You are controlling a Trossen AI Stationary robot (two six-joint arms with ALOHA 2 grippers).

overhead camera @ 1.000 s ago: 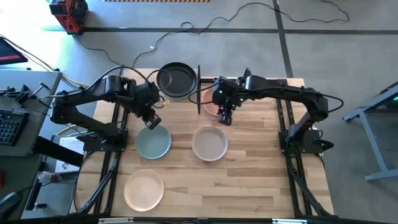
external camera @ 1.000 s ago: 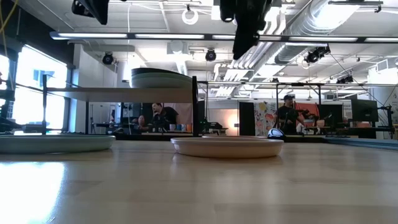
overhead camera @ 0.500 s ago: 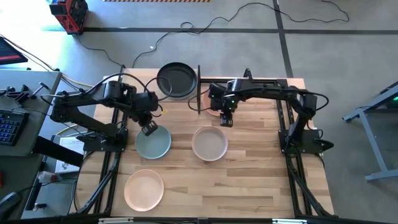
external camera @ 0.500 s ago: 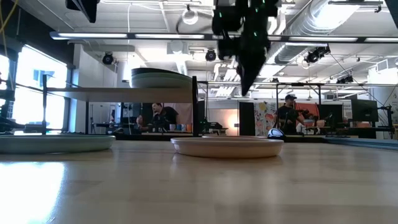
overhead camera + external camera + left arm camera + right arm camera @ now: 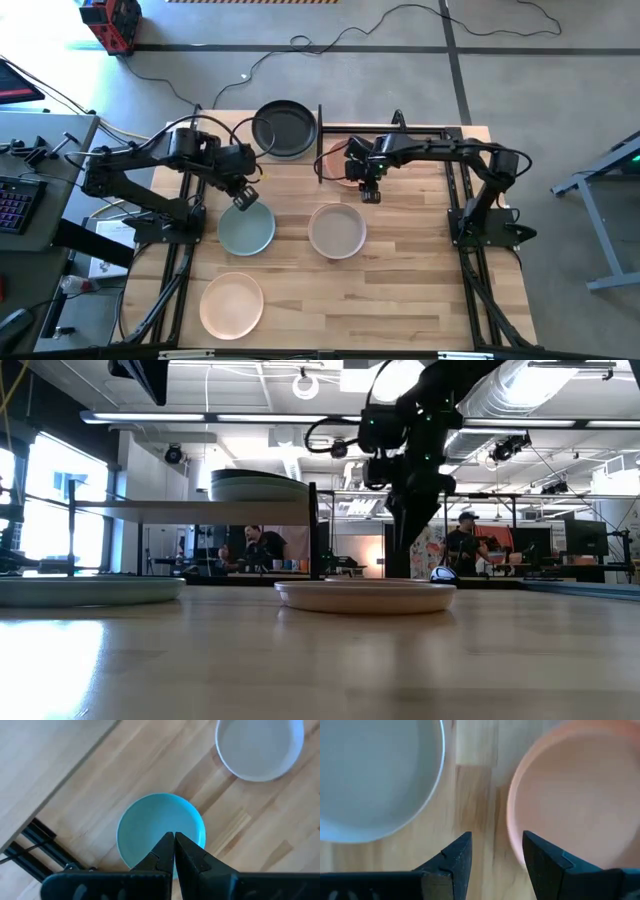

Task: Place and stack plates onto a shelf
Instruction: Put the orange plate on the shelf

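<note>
Two grippers are working: the right gripper (image 5: 492,852), spread, has been descending beside the salmon plate (image 5: 580,795) on the counter (image 5: 400,290); the left gripper (image 5: 173,840), pressed together, is hovering over the green plate (image 5: 160,822), shelf (image 5: 300,160) awaiting both.

The right end effector (image 5: 371,194) now sits lower than a second ago, dropped toward the desk, its open fingers straddling the near rim of the salmon plate (image 5: 343,165), with the beige plate (image 5: 336,230) just in front. The left end effector (image 5: 245,197), closed, hovers over the pale green plate's (image 5: 246,229) far edge after drifting sideways and back.
</note>
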